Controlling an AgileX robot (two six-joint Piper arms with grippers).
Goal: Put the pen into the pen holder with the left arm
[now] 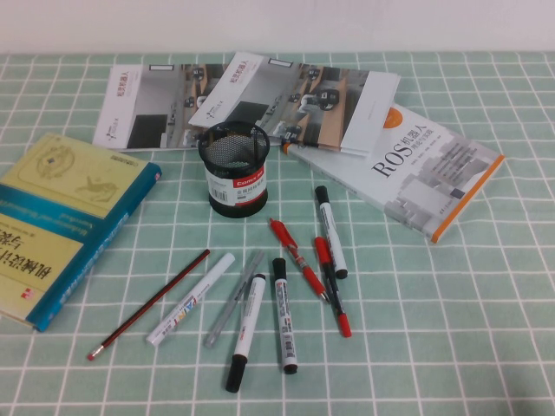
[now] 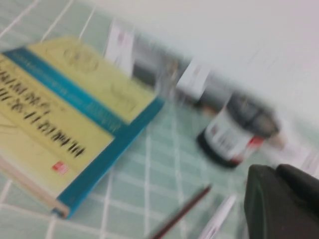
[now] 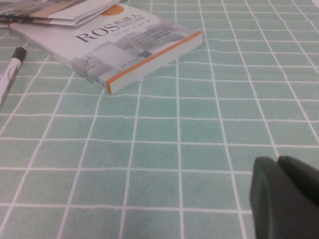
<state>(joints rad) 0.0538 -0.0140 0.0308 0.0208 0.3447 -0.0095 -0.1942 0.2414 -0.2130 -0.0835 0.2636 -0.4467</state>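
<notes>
Although it is long, the pen (image 1: 149, 305) is very thin and surely light, a stiff dark red stick with a pale tip, so it will not bend but it can roll or slip away easily. It lies flat on the counter (image 1: 451, 347), slanted, with the pale tip toward the robot and the other end pointing to the holder (image 1: 234, 169). Its left side is free; on its right, just beside it, lies a white marker (image 1: 191, 299), then a grey slim pen (image 1: 234, 299) and more markers. I think the best place to take it is near the middle, with the fingers crossing the shaft, because there it will hang balanced and the white marker is a little further away. As it lies so low on the cloth, the fingers must come nearly to the surface.

The holder is a black mesh cup standing upright behind the pens, apart from them, with its mouth open. A yellow and blue book (image 1: 61, 225) lies at the left, well apart from the pen.

The left hand (image 2: 281, 201) shows only in its wrist view, as a dark shape above the counter near the pen (image 2: 182, 211); it is shut and empty. The right hand (image 3: 286, 196) rests low over bare cloth, near the ROS book (image 3: 109, 47), and it too is shut and empty.
</notes>
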